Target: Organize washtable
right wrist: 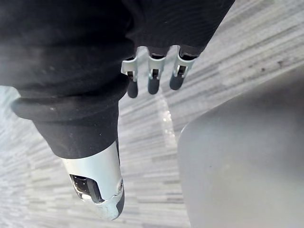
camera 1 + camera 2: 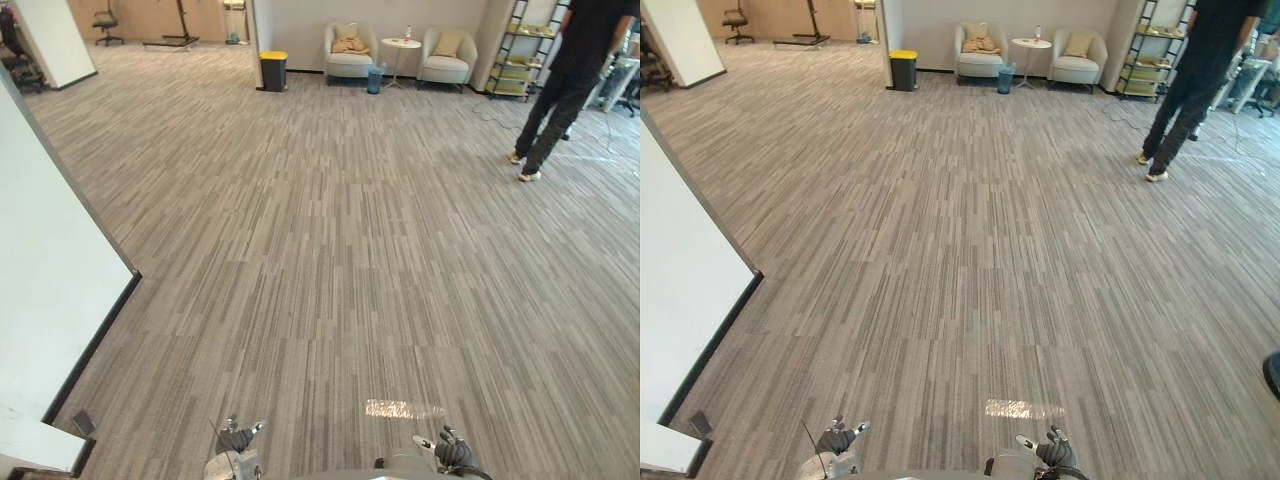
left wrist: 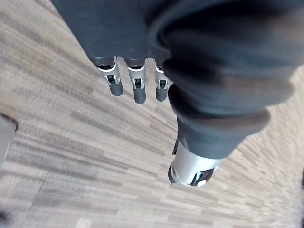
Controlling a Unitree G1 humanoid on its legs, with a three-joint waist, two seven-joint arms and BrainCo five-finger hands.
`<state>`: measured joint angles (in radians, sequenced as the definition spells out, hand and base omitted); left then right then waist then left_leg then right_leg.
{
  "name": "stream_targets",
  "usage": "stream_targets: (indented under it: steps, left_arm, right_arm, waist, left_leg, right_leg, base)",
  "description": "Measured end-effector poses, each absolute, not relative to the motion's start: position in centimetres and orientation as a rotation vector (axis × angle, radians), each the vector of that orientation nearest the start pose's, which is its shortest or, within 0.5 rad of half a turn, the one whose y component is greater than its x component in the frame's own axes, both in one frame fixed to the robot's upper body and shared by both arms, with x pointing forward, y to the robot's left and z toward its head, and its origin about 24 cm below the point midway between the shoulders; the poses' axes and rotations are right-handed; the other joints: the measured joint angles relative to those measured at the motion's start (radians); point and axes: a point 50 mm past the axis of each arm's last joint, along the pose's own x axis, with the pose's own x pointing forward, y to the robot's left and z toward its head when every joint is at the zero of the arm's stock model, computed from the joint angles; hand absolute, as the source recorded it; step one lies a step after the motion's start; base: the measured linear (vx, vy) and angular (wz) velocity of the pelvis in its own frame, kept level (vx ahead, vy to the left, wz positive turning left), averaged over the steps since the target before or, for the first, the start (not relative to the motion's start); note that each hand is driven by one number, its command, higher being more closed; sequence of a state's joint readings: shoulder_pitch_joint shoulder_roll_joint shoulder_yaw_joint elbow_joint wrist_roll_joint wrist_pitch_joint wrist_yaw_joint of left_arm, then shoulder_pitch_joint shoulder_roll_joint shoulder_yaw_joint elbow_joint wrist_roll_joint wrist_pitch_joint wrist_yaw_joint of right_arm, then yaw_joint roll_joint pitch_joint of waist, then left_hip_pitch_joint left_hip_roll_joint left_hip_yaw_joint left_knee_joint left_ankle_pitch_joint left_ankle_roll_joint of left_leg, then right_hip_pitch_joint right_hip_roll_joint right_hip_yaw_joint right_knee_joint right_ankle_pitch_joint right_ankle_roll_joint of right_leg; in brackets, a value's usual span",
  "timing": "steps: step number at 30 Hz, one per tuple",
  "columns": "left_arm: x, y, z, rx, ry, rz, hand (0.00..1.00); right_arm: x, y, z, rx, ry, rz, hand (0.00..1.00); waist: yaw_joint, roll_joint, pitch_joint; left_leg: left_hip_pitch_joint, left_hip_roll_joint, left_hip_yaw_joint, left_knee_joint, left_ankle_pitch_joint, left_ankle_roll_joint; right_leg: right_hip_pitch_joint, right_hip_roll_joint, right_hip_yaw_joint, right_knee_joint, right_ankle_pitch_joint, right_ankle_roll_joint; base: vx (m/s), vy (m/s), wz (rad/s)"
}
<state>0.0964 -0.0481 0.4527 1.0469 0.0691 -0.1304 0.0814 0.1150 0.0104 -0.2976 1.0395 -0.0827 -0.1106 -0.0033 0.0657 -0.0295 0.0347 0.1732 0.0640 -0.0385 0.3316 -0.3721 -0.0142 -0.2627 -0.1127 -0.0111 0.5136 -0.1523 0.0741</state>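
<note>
Floor (image 2: 330, 250) matt w/ 1 shiny patch; left hand (image 3: 123, 33) cover ribbed, matt.

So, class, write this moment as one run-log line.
left hand: open, empty | right hand: open, empty | floor: striped carpet | person: far right

low at 7 o'clock, left robot hand (image 3: 138, 92); low at 5 o'clock, right robot hand (image 1: 153, 81); both with fingers straight and loose, hanging above striped grey floor (image 2: 330, 250).

You're looking at a striped grey floor (image 2: 330, 260) — at its far end stand a yellow-lidded bin (image 2: 272, 70), a left armchair (image 2: 349, 55), a round side table (image 2: 400, 45) and a right armchair (image 2: 447, 60).
</note>
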Motion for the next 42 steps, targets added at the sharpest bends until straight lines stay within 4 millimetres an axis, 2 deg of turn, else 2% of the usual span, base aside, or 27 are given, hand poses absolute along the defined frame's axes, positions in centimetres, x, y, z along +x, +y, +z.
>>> stream_targets:
  steps: [1, 2, 3, 4, 5, 6, 8, 9, 10, 11, 13, 14, 19, 22, 29, 32, 35, 42]
  left_arm:
    - [8.3, 19.2, -16.2, -0.159, 1.021, 0.485, 0.00]
    - [8.5, 19.2, -16.1, -0.163, 1.015, 0.488, 0.00]
    - [8.5, 19.1, -16.1, -0.166, 1.015, 0.489, 0.00]
    - [8.5, 19.1, -16.1, -0.168, 1.013, 0.489, 0.00]
    - [8.6, 18.9, -16.1, -0.168, 1.012, 0.484, 0.00]
    - [8.6, 18.8, -16.1, -0.169, 1.012, 0.480, 0.00]
    - [8.7, 18.7, -16.0, -0.154, 0.998, 0.465, 0.00]
    - [8.7, 18.6, -16.0, -0.152, 0.998, 0.461, 0.00]
    - [8.8, 18.4, -16.0, -0.158, 0.996, 0.458, 0.00]
    - [8.8, 18.6, -16.0, -0.167, 0.994, 0.466, 0.00]
    - [8.6, 19.3, -16.0, -0.142, 1.001, 0.467, 0.00]
    - [8.6, 19.4, -16.0, -0.138, 1.000, 0.464, 0.00]
    - [8.0, 19.1, -16.3, -0.126, 1.025, 0.433, 0.00]
    - [7.9, 18.9, -16.3, -0.120, 1.029, 0.412, 0.00]
    - [8.1, 18.7, -16.3, -0.105, 1.022, 0.352, 0.00]
    - [8.0, 18.9, -16.3, -0.110, 1.023, 0.355, 0.00]
    - [8.1, 18.8, -16.3, -0.097, 1.013, 0.328, 0.00]
    - [8.1, 18.8, -16.3, -0.101, 1.007, 0.317, 0.00]
  right_arm:
    - [8.7, -18.7, -16.2, 0.047, 1.046, -0.232, 0.00]
    - [9.1, -19.0, -16.1, 0.024, 1.043, -0.211, 0.00]
    - [9.2, -19.1, -16.1, 0.018, 1.042, -0.208, 0.00]
    - [9.4, -19.2, -16.0, 0.002, 1.038, -0.196, 0.00]
    - [9.6, -19.2, -16.0, -0.005, 1.040, -0.200, 0.00]
    - [9.3, -19.2, -16.1, -0.005, 1.055, -0.202, 0.00]
    - [9.0, -19.2, -16.3, -0.007, 1.068, -0.206, 0.00]
    - [9.0, -19.2, -16.2, -0.008, 1.067, -0.206, 0.00]
    - [9.2, -19.4, -16.2, -0.012, 1.062, -0.207, 0.00]
    - [9.0, -19.2, -16.3, -0.007, 1.070, -0.206, 0.00]
    - [8.5, -18.7, -16.4, 0.017, 1.079, -0.213, 0.00]
    - [8.3, -18.6, -16.5, 0.022, 1.083, -0.217, 0.00]
    - [7.0, -18.6, -16.7, 0.062, 1.111, -0.255, 0.00]
    - [6.6, -18.8, -16.9, 0.090, 1.125, -0.290, 0.00]
    - [6.3, -18.9, -16.9, 0.116, 1.130, -0.324, 0.00]
    - [6.3, -18.9, -16.9, 0.117, 1.129, -0.322, 0.00]
    - [6.3, -18.9, -16.9, 0.112, 1.130, -0.316, 0.00]
    - [6.5, -18.9, -16.9, 0.102, 1.122, -0.304, 0.00]
  waist:
    - [0.005, 0.000, -0.010]
    - [0.003, 0.022, -0.009]
    - [0.004, 0.028, -0.006]
    - [0.005, 0.033, 0.006]
    - [0.000, 0.037, 0.011]
    - [0.001, 0.035, 0.012]
    - [0.005, 0.033, 0.009]
    - [0.005, 0.036, 0.009]
    - [0.005, 0.046, 0.007]
    - [0.007, 0.035, 0.004]
    - [0.003, 0.007, -0.018]
    - [0.004, 0.002, -0.021]
    - [0.003, 0.003, -0.058]
    - [0.004, 0.007, -0.065]
    - [0.002, 0.005, -0.062]
    - [-0.001, -0.005, -0.057]
    - [0.000, -0.002, -0.050]
    - [-0.002, -0.001, -0.047]
  left_leg:
    - [-0.024, 0.016, -0.021, 0.058, 0.007, -0.011]
    - [-0.083, 0.042, -0.047, 0.178, 0.012, -0.020]
    - [-0.121, 0.050, -0.058, 0.253, 0.026, -0.040]
    - [-0.197, 0.074, -0.074, 0.406, 0.055, -0.063]
    - [-0.228, 0.096, -0.042, 0.443, 0.052, -0.061]
    - [-0.233, 0.104, -0.014, 0.430, 0.051, -0.062]
    - [-0.232, 0.111, 0.083, 0.246, 0.050, -0.075]
    - [-0.236, 0.109, 0.086, 0.195, 0.055, -0.072]
    - [-0.248, 0.101, 0.075, 0.071, 0.112, -0.079]
    - [-0.239, 0.090, 0.074, 0.059, 0.116, -0.088]
    - [-0.214, 0.068, 0.090, -0.012, 0.140, -0.077]
    - [-0.203, 0.060, 0.097, -0.025, 0.146, -0.073]
    - [-0.120, 0.015, 0.121, -0.143, 0.184, -0.046]
    - [-0.109, -0.006, 0.118, -0.181, 0.205, -0.035]
    - [-0.089, -0.035, 0.092, -0.214, 0.229, -0.015]
    - [-0.082, -0.041, 0.082, -0.265, 0.268, -0.016]
    - [-0.070, -0.042, 0.072, -0.305, 0.299, -0.019]
    - [-0.065, -0.044, 0.069, -0.353, 0.331, -0.023]
  right_leg:
    - [0.005, 0.017, -0.021, 0.013, -0.038, -0.014]
    - [0.019, 0.040, -0.046, 0.014, -0.059, -0.031]
    - [0.028, 0.050, -0.056, 0.011, -0.069, -0.040]
    - [0.062, 0.064, -0.075, -0.012, -0.081, -0.059]
    - [0.122, 0.068, -0.097, -0.053, -0.081, -0.062]
    - [0.153, 0.067, -0.102, -0.077, -0.081, -0.064]
    - [0.223, 0.056, -0.125, -0.139, -0.080, -0.064]
    - [0.226, 0.057, -0.127, -0.145, -0.080, -0.064]
    - [0.222, 0.068, -0.127, -0.154, -0.081, -0.060]
    - [0.221, 0.063, -0.119, -0.158, -0.083, -0.056]
    - [0.234, 0.044, -0.112, -0.207, -0.069, -0.035]
    - [0.251, 0.039, -0.105, -0.228, -0.060, -0.028]
    - [0.337, 0.013, -0.094, -0.375, 0.003, 0.000]
    - [0.350, 0.001, -0.094, -0.417, 0.030, 0.009]
    - [0.369, -0.014, -0.098, -0.446, 0.051, 0.016]
    - [0.353, -0.017, -0.098, -0.446, 0.057, 0.016]
    - [0.348, -0.016, -0.099, -0.445, 0.061, 0.016]
    - [0.328, -0.015, -0.096, -0.450, 0.075, 0.021]
  base:
    - [0.44, -0.284, 0.33]
    - [0.42, -0.285, 0.31]
    - [0.36, -0.282, 0.20]
    - [0.36, -0.259, 0.27]
    - [0.35, -0.241, 0.33]
    - [0.32, -0.182, 0.34]
    - [0.19, -0.094, 0.24]
    - [0.14, -0.007, 0.06]
    - [0.12, 0.045, -0.10]
    - [0.16, 0.061, -0.10]
    - [0.17, 0.076, -0.09]
    - [0.19, 0.111, -0.10]
    - [0.11, 0.099, -0.07]
    - [0.04, 0.072, -0.01]
    - [-0.05, 0.037, 0.06]
    - [-0.12, -0.016, 0.03]
    - [-0.13, -0.028, 0.07]
    - [-0.10, -0.013, -0.02]
